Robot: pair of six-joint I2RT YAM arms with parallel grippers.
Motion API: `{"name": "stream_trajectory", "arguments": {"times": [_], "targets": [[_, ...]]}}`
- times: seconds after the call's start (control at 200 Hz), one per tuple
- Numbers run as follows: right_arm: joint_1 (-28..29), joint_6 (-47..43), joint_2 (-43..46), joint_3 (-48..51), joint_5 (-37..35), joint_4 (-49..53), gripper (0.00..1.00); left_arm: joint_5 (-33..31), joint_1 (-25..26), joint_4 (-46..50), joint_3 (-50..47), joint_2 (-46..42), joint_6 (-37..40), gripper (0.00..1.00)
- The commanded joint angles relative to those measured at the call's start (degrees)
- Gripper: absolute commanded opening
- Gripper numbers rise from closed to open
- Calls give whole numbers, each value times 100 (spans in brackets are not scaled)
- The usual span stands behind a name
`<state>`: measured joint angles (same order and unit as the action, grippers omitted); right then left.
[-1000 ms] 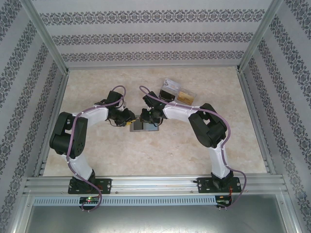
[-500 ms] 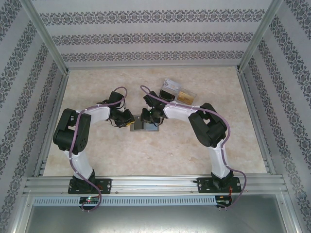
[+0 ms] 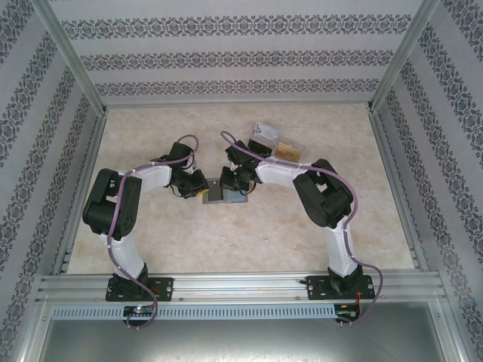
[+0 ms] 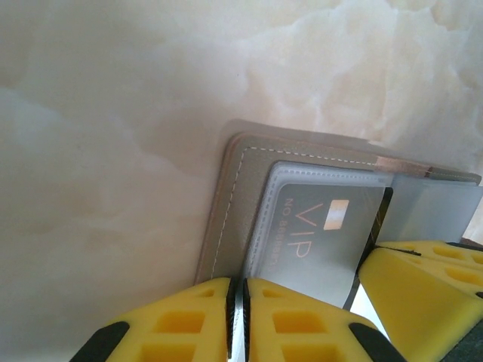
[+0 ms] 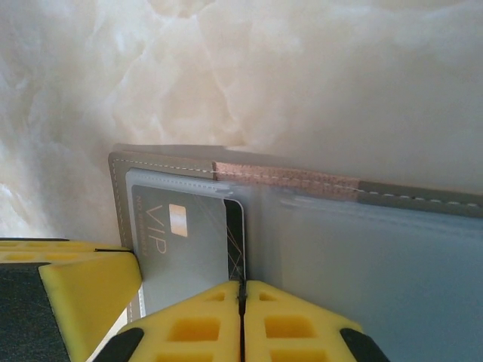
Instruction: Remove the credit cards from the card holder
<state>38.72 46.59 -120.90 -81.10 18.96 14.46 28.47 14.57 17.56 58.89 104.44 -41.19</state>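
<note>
**A:** Looking from above first, where is the card holder (image 3: 222, 194)?

**B:** It lies open and flat near the middle of the table (image 3: 249, 245). The left gripper (image 3: 202, 191) is at its 9 o'clock edge and the right gripper (image 3: 237, 185) at its 2 o'clock corner. A clear tray (image 3: 276, 143) sits apart, out towards 1 o'clock.

**A:** And the left wrist view?

**B:** The yellow fingers (image 4: 192, 320) are closed to a sliver at the holder's 6 o'clock edge. There is a pale thin strip between them, which I take for the holder's own edge. The VIP card (image 4: 317, 234) sits inside a clear pocket.

**A:** Right wrist?

**B:** The jaws are pressed together at 6 o'clock, and the card's dark edge runs straight into the seam. I cannot tell whether they pinch the card or just the pocket.

**A:** How will it handle?

**B:** I'd judge the card light, stiff and slick. The holder looks soft and light, so it would likely drag along unless it is pinned. The place to grip is the card's bare dark edge, pulling flat along the pocket
</note>
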Motion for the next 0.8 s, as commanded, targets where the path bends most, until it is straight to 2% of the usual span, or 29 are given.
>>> {"name": "stream_trajectory", "arguments": {"times": [0.0,0.185,0.435,0.594,0.704,0.799], "targets": [[-3,-47,189,190,-9,-150,8,-153,86,297,83,90,151,14],[-101,-161,574,556,-371,-234,6,-227,82,388,164,16,177,13],[-191,-70,623,726,-57,-498,5,-59,87,531,507,-145,175,14],[-203,50,559,709,260,-611,14,88,83,433,504,-267,134,15],[-199,162,477,662,479,-655,21,300,92,235,449,-124,52,15],[-195,215,406,633,512,-636,23,282,112,191,448,50,41,13]]}}
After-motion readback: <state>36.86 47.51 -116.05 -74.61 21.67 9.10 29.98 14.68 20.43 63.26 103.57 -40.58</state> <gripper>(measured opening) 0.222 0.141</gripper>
